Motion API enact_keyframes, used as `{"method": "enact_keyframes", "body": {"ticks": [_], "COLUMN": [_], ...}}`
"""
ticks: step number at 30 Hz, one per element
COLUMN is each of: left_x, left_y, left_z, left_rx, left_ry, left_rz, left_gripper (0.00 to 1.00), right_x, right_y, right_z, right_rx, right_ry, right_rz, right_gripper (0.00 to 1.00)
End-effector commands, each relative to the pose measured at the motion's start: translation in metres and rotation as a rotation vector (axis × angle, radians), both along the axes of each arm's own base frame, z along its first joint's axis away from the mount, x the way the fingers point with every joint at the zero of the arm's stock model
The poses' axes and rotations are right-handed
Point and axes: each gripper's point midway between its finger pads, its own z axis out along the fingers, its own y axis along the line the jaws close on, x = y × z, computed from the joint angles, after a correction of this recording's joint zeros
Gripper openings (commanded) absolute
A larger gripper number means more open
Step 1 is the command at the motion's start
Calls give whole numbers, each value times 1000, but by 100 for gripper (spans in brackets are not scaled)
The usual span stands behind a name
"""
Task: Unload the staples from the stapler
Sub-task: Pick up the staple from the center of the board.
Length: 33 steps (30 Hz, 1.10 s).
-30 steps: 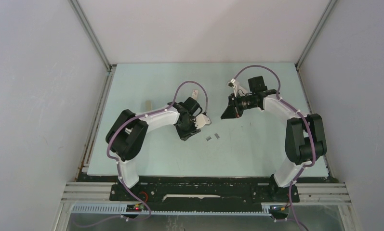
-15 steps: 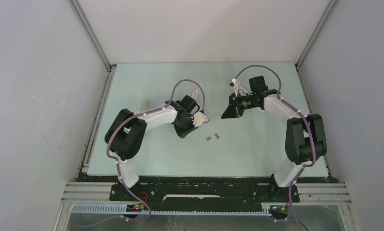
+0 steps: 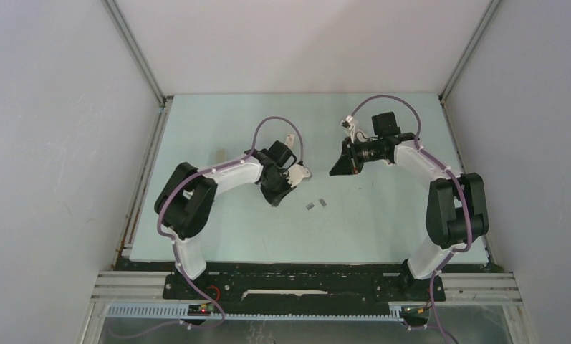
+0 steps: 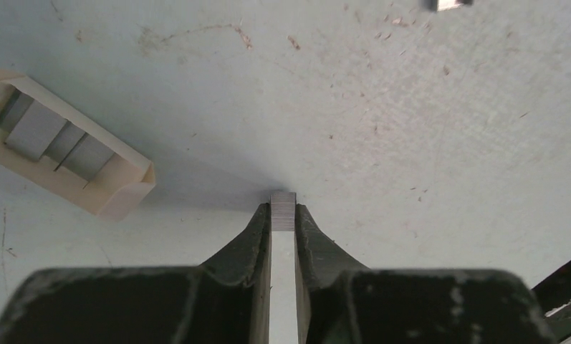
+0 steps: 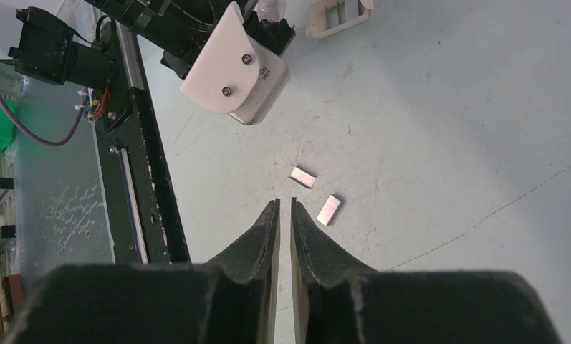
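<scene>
Silvery-grey staples [image 4: 283, 209], one short strip, sit pinched between the tips of the left gripper [image 4: 283, 222]. Its jaws stand at the strip's width and touch it on both sides, and the strip's end pokes just past the tips. Whether it touches the pale green bench [image 4: 411, 143] I cannot tell. Left of these jaws and a little ahead lies a cream box [image 4: 117, 190], open side up, with grey blocks inside, apart from the tips.

The right gripper [image 5: 284, 209] hangs over the bench with its jaws almost together, a thin slit between them and nothing in it. Just ahead of its tips lies a loose strip [image 5: 303, 176], and slightly right of them a second strip [image 5: 328, 210]. Both lie flat, near each other but apart.
</scene>
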Motion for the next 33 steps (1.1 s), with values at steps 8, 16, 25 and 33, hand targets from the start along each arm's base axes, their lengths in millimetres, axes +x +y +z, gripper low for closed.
{"method": "enact_keyframes", "body": {"ticks": [8,16,25,33], "left_x": [3,-4,7,25], "left_y": [-33,-44,-67,-87], "left_z": [43,56,77,98], "left_rx": [-297,-460,-695,-883], "left_ry": [-36,-11,-6,17], "left_rz": [130,196,301,382], "left_gripper": [6,6,6,6], "right_x": [-5,-10,-17,-22], "right_y": [-3,0,12,15], "right_z": [14,13,14,11], "right_rx": [19,44,44,52], "right_ry": [-54,-34,-34,-5], "right_rz": [24,49,83,96], "right_gripper": [18,18,19,22]}}
